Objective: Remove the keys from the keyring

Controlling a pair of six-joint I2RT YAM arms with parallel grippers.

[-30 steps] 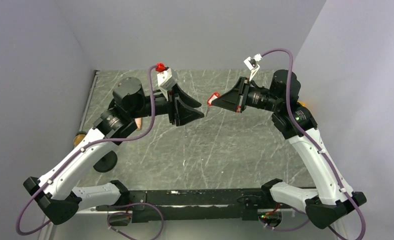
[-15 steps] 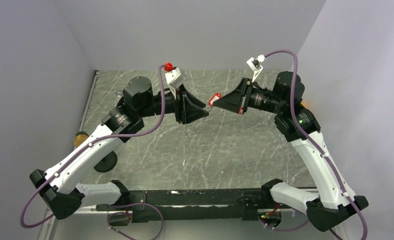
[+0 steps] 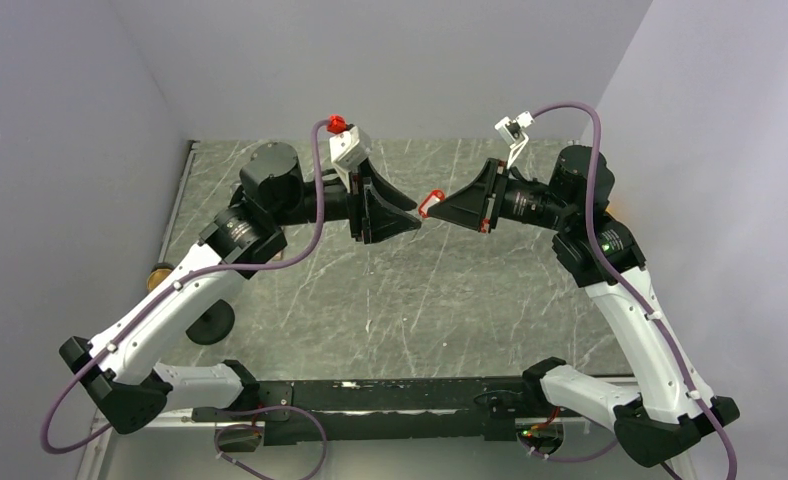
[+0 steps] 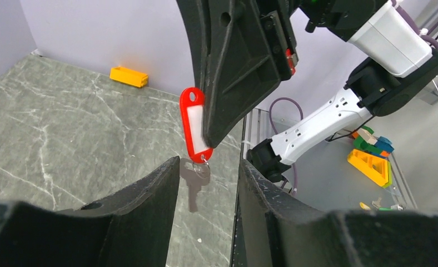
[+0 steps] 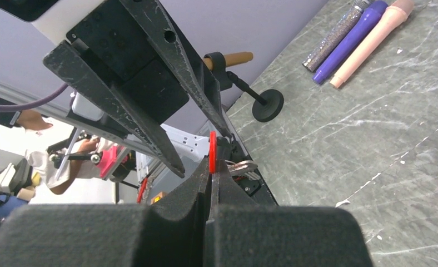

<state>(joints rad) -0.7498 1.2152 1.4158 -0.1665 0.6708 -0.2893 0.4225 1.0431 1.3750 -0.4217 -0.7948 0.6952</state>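
- The left gripper (image 3: 416, 222) is now a little closer to the right gripper (image 3: 440, 209) than a second ago. Their tips almost meet in the air above the table (image 3: 420, 300).
- This, I judge, puts the left arm in place to take the key (image 4: 194, 186) that dangles under the keyring (image 4: 194, 129), so pulling it off can begin.
- The right fingers (image 5: 189, 189) are pressed together on the keyring's red part, holding it up well clear of the table.
- The left fingers (image 4: 150, 192) stand apart with a narrow gap and hold nothing. The key hangs in line with that gap, but I cannot tell whether they touch it.
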